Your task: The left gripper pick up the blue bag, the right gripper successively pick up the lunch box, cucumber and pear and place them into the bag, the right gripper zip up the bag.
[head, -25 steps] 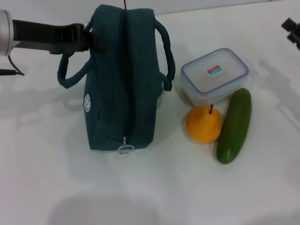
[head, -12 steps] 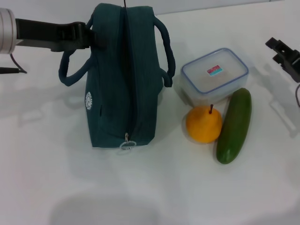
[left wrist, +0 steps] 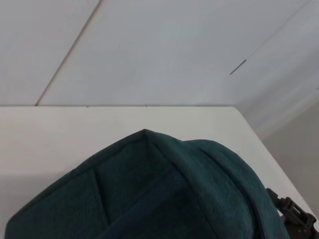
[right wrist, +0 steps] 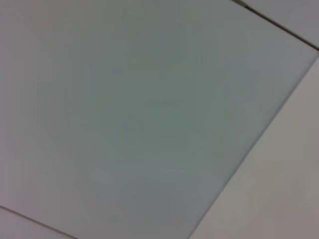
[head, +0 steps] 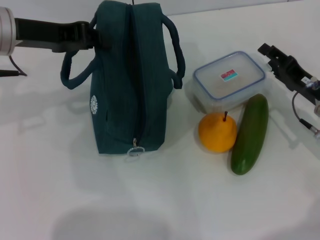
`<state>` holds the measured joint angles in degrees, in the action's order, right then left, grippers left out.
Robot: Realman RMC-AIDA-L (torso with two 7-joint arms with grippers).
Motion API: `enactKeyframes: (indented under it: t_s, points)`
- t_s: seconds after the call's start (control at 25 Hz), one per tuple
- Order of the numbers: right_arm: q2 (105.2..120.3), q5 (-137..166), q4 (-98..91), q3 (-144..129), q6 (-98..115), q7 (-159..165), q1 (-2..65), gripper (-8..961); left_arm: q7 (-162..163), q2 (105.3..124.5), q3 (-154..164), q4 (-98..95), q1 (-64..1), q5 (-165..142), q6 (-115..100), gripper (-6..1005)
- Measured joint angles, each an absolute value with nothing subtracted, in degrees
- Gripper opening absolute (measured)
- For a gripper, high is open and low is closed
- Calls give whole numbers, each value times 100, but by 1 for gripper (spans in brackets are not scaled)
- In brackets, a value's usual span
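Head view shows the bag (head: pixel 131 80) standing upright on the table (head: pixel 165 200), zip along its top open with the pull (head: pixel 135 148) hanging at the near end. The left gripper (head: pixel 92 37) reaches in from the bag's far-left side and sits against its upper far corner by the left handle (head: pixel 75 75); whether its fingers are pinched on fabric or merely touching cannot be told, and the bag's base looks to be resting on the table, so the pick-up seems begun at best. To the right of the bag, all three items lie outside it: the box (head: pixel 229 80) just beside the right handle, the pear (head: pixel 217 132) nearer the camera and touching or nearly touching the box, and the cucumber (head: pixel 250 134) lying alongside the pear on the side away from the bag. The right gripper (head: pixel 272 54) hovers just beyond the box's far-right corner, holding nothing, its fingers part open. By my reading, nothing is packed: the bag is already open, so box, cucumber and pear go in, then zipping. The left wrist view shows only the bag's top; the right wrist view shows no task item.
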<state>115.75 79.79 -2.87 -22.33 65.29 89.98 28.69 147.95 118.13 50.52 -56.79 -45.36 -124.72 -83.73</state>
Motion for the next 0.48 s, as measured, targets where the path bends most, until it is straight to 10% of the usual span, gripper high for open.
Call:
enactKeyframes:
  t_s: [0.48]
  points:
    - [11598,7988,-164,-2257,6400,8959,2999,664,14745,11823,5074,-5677,-4511,-12472,-8367,45]
